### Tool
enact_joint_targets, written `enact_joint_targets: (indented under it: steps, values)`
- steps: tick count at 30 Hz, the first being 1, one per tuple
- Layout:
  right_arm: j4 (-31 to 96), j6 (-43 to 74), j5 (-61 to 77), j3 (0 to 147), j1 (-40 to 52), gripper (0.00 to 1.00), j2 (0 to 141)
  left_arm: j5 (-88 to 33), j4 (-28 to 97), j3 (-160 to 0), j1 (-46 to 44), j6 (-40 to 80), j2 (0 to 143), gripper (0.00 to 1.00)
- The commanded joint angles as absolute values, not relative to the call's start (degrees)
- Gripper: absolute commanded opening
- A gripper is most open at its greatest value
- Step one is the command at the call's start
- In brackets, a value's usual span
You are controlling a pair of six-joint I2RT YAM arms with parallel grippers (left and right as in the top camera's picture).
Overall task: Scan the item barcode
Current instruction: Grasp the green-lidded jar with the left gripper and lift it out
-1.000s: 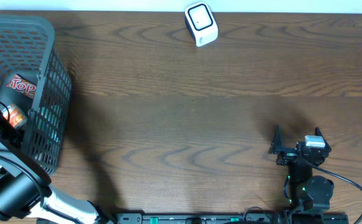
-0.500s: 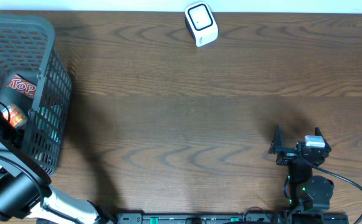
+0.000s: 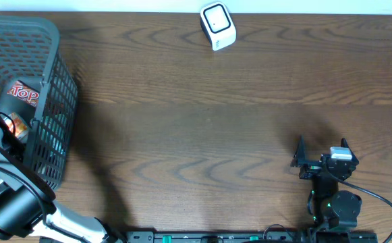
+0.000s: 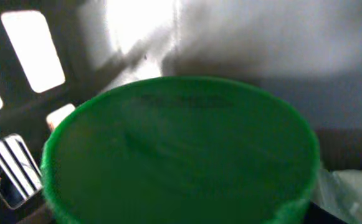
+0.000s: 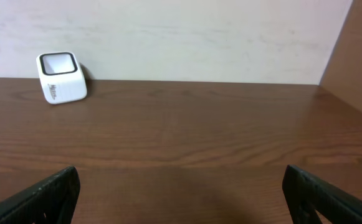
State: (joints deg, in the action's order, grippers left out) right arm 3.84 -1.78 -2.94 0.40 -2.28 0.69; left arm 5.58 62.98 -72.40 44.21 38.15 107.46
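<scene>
The white barcode scanner (image 3: 218, 25) stands at the table's far edge, also seen in the right wrist view as the scanner (image 5: 61, 78) at far left. My left arm reaches down into the dark mesh basket (image 3: 47, 40) at the left. A round green lid (image 4: 181, 149) of an item fills the left wrist view very close up, and my left fingers do not show there. A red "Top" package (image 3: 23, 92) lies in the basket. My right gripper (image 3: 322, 145) rests open at the near right, nothing between its fingertips (image 5: 62, 183).
The basket's mesh wall (image 4: 25, 56) shows behind the green lid. Bare wooden table (image 3: 202, 135) stretches between the basket, the scanner and my right arm. A wall rises behind the table's far edge.
My left arm has shifted slightly inside the basket. The right arm and the scanner have not moved.
</scene>
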Motion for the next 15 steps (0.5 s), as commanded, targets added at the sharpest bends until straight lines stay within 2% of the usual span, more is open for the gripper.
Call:
enact_joint_targets:
  steps: [1, 15]
  values:
    - [4.08, -2.22, -2.87, 0.32, -1.93, 0.99, 0.34, 10.90, 62.83, -72.38, 44.45, 39.09, 106.21, 0.71]
    - [4.08, -2.22, -2.90, 0.32, -1.93, 0.99, 0.34, 13.15, 61.30, -80.36, 43.22, 32.97, 99.33, 0.70]
